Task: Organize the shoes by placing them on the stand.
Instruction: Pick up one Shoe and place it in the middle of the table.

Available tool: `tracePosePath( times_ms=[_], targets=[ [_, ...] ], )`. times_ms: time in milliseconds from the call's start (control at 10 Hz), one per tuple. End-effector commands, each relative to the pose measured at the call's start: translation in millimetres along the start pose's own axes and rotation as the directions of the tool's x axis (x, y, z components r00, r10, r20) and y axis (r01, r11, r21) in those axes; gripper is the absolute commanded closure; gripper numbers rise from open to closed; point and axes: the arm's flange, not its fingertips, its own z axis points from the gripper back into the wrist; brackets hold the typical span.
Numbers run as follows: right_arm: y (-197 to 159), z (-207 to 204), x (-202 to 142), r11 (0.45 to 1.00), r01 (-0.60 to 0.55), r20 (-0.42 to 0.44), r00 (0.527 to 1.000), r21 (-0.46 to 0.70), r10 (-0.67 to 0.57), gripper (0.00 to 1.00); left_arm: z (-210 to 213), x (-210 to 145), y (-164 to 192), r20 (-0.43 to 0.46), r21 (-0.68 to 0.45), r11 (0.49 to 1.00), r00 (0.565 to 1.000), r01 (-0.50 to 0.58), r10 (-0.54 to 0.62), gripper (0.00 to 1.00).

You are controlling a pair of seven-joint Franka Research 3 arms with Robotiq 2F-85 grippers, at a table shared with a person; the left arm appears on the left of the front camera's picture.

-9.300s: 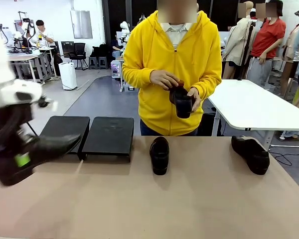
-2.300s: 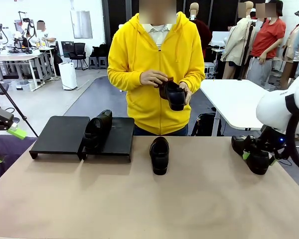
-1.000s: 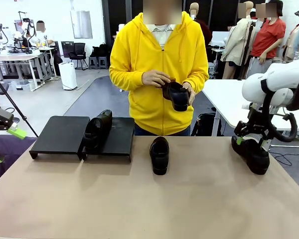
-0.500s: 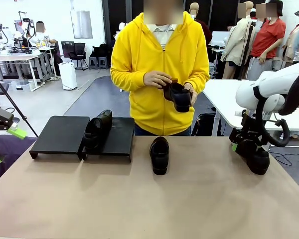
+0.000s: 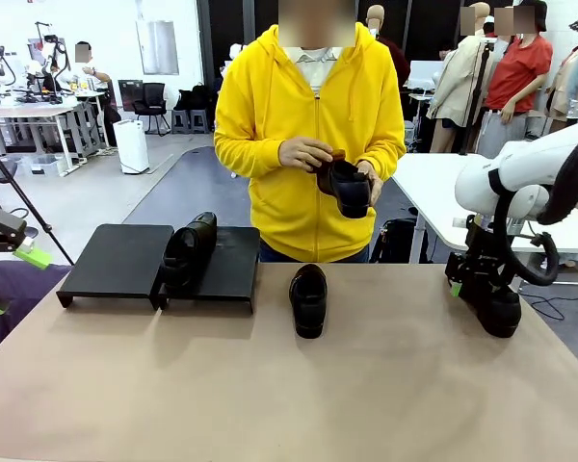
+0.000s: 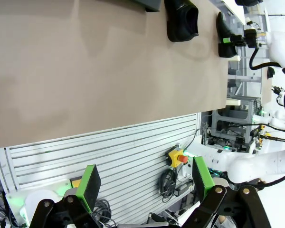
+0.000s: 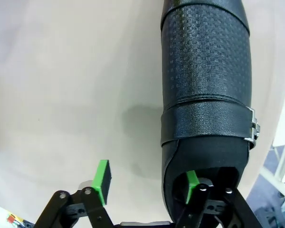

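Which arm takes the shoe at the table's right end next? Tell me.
Right. The right gripper straddles the side wall of that shoe, one finger inside; the left gripper hangs open beyond the left side of the table.

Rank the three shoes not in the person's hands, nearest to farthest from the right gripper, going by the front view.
1. Right-end shoe: at the right gripper, whose fingers straddle its side wall.
2. Middle shoe: table centre, on the gripper's left.
3. Left shoe: farthest, on the stand.
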Motion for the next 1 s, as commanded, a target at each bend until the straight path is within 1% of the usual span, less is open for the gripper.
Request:
tracePosePath(
  times_ms=[0,200,300,500,600,700,800,900],
  targets=[
    [-1,4,7,1.0,-0.015,-0.01,1.0,-0.023,0.015,1.0,3,0,0,-0.008,0.009,1.0,1.0,0.003,-0.003,0.0],
    [-2,4,8,1.0,-0.014,-0.009,1.0,-0.024,0.013,1.0,3,0,0,-0.008,0.009,1.0,1.0,0.003,-0.003,0.0],
    [-3,5,7,0.999,0.013,0.005,1.0,-0.041,-0.013,1.0,3,0,0,-0.008,0.009,1.0,1.0,0.003,-0.003,0.0],
    [-7,10,3,0.999,0.008,0.018,1.0,-0.031,-0.008,1.0,3,0,0,-0.008,0.009,1.0,1.0,0.003,-0.003,0.0],
    [-10,14,-1,0.999,0.025,0.032,0.999,-0.038,-0.024,1.0,3,0,0,-0.008,0.009,1.0,1.0,0.003,-0.003,0.0],
    [-12,22,-8,0.999,0.046,0.059,0.997,-0.022,-0.045,1.0,3,0,0,-0.008,0.009,1.0,1.0,0.003,-0.003,0.0],
    [-14,40,-24,0.997,0.075,0.084,0.994,0.008,-0.075,1.0,3,0,0,-0.008,0.009,1.0,1.0,0.003,-0.003,0.0],
    [-13,70,-55,0.991,0.121,0.075,0.989,0.066,-0.125,1.0,3,0,0,-0.008,0.009,1.0,1.0,0.003,-0.003,0.0]
  ],
)
